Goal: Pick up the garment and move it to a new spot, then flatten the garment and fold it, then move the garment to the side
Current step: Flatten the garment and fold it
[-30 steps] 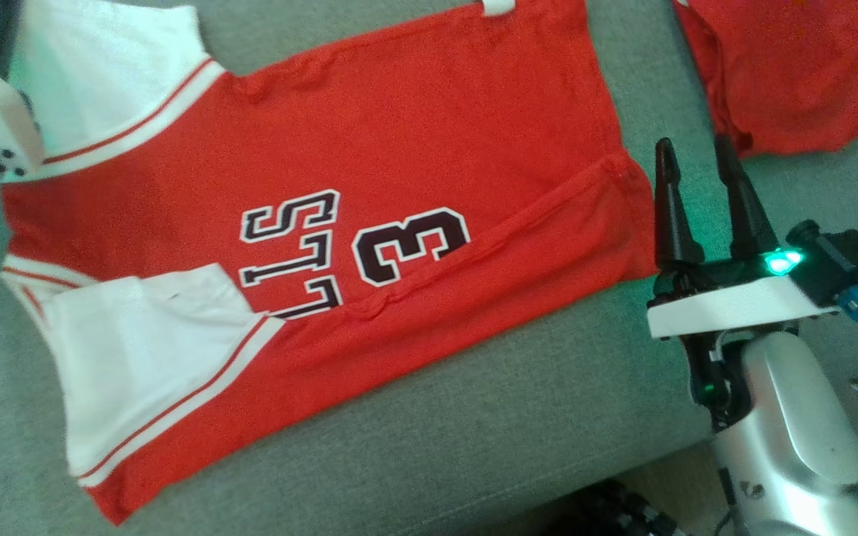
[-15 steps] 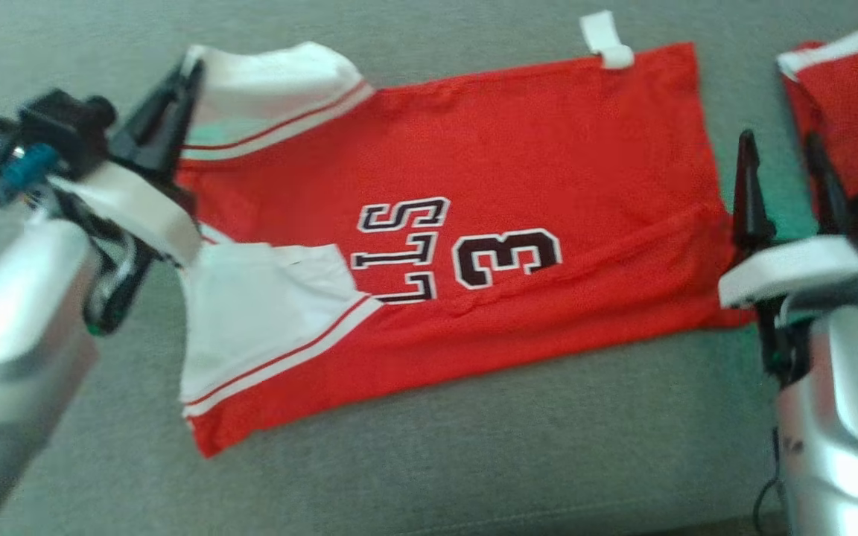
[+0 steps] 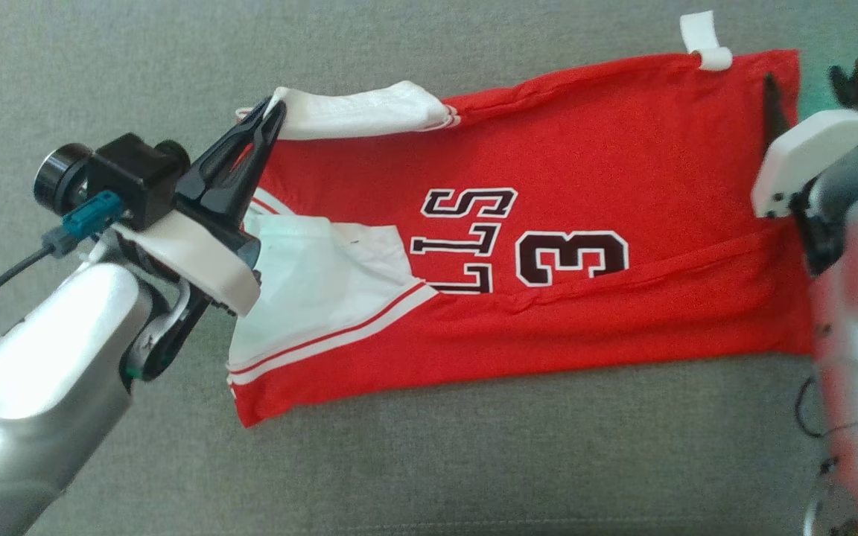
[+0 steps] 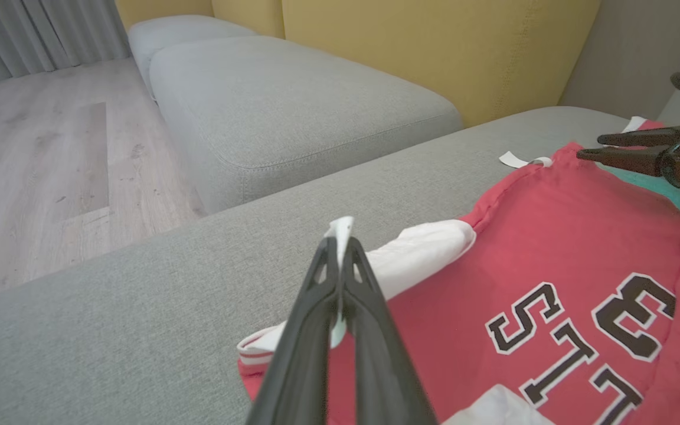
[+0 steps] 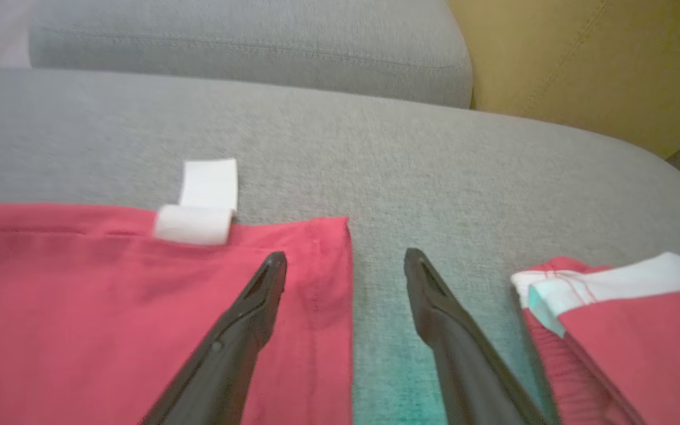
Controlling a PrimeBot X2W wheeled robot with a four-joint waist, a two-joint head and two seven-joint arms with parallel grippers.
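Fingers (image 4: 316, 330) on the left gripper (image 3: 269, 119) are pinched tight on the white edge of the far sleeve (image 3: 354, 115), lifting it a bit off the fabric. Over on the right gripper (image 5: 346, 260) they're spread wide with nothing between them, one over the hem corner and the other over bare cushion. Can't tell if they're touching down.

Biggest first: the grey sofa cushion (image 3: 474, 461) is the work surface, and the red jersey (image 3: 548, 164) lies stretched out across it, mostly flat. So I'd say the pick-up, move and flatten part is done. The near long side looks already turned in, with the near sleeve (image 3: 317, 290) lying on top, so my guess is we're mid-fold. What's left: bring the far sleeve in, finish folding, then slide it to the side.

A second red garment (image 5: 629, 354) sits just beside the hem end, apart from it. Tiny white label tab (image 3: 704, 41) sticks out at the far hem edge.
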